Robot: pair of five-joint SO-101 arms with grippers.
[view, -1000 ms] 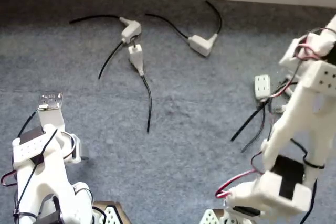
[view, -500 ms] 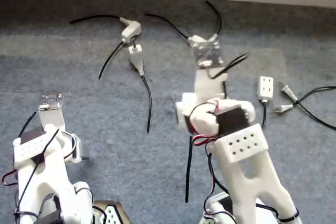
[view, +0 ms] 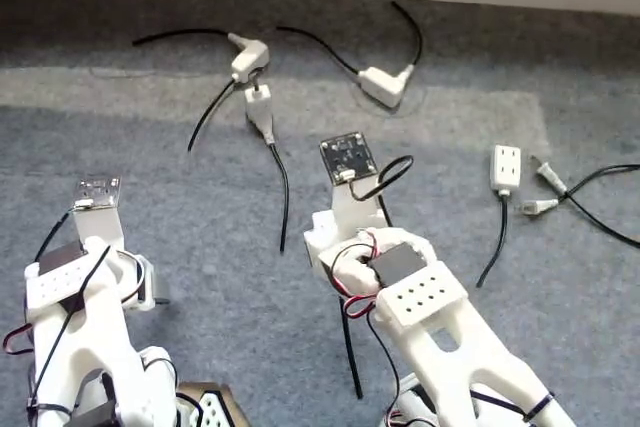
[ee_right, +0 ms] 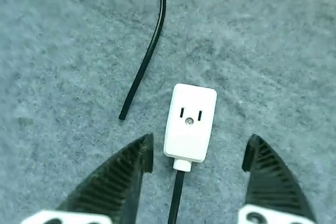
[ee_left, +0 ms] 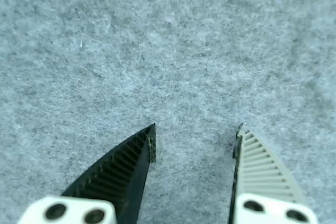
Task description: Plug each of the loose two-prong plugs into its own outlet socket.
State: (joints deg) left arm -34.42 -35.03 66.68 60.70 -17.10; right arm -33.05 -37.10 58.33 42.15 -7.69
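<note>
Both jaws of the right gripper (ee_right: 201, 141) are spread wide and nothing is pinched. A white outlet socket (ee_right: 190, 121) is bracketed between them, laid flat on the grey carpet (ee_right: 273, 51) with its slots facing up and its black cord (ee_right: 176, 203) trailing back under the wrist. The spread is judged to be set so that the narrow body can be straddled and grasped. The cut end of another cord (ee_right: 143, 72) is seen just beside one jaw, apart from the socket. The left gripper (ee_left: 196, 129) is likewise spread and empty, low over bare carpet, seemingly parked out of the way. From above, the right arm (view: 420, 297) is stretched over the middle of the carpet. A second socket (view: 503, 165) and two small loose plugs (view: 545, 178) are found well off to its right, and a white angled plug (view: 383, 85) beyond it; only the angled one of these three plugs is joined to a socket.
</note>
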